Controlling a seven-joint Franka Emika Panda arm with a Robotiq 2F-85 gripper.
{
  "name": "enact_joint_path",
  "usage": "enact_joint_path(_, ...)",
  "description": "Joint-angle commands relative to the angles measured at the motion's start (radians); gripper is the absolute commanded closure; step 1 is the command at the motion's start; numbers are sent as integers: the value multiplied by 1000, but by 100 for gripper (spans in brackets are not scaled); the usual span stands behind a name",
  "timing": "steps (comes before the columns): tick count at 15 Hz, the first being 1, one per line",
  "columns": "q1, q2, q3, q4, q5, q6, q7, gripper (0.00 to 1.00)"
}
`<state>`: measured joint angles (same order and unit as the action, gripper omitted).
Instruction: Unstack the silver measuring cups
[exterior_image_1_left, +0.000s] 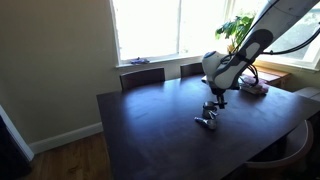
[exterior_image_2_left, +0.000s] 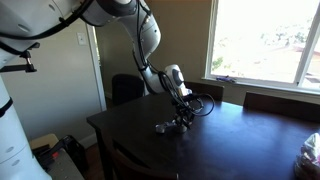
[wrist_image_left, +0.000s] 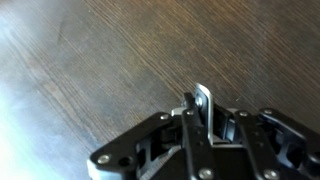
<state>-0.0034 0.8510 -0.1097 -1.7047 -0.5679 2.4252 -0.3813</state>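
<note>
In an exterior view, the gripper (exterior_image_1_left: 214, 104) is seen low over the dark table (exterior_image_1_left: 140, 130), and the silver measuring cups (exterior_image_1_left: 207, 122) are on the tabletop just beside its tip. In an exterior view, the cups (exterior_image_2_left: 162, 127) are shown just beside the gripper (exterior_image_2_left: 185, 117); contact cannot be told there. In the wrist view, the gripper (wrist_image_left: 201, 112) is pressed together, and a flat silver handle (wrist_image_left: 204, 97) is pinched between its fingers, with wood grain beyond.
</note>
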Motion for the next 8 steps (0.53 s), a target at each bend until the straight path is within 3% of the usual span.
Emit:
enact_joint_path(1, 8, -117, -26, -144, -70, 96, 19, 97)
enact_joint_path(8, -24, -240, -23, -251, -99, 189, 22, 97)
